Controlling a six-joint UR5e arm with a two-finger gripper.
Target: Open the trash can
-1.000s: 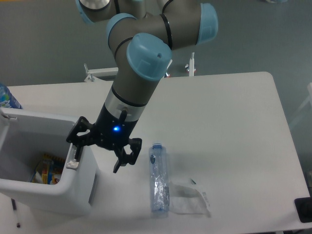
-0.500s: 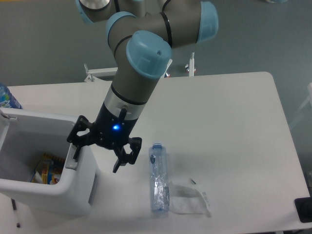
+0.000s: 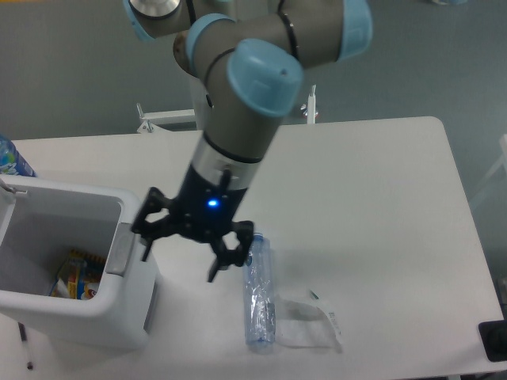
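At the lower left of the frame the trash can [image 3: 95,305] stood open, and just right of it the gripper [image 3: 184,253] hung spread and empty beside a bottle [image 3: 259,291].

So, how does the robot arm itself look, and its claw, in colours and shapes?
The arm is made of thick round grey tubes, with light blue round caps at the joints and black rings between the segments. Near the wrist there is a silver band, then a black part with a small blue light. The claw is black, with two jointed fingers built from open metal links.
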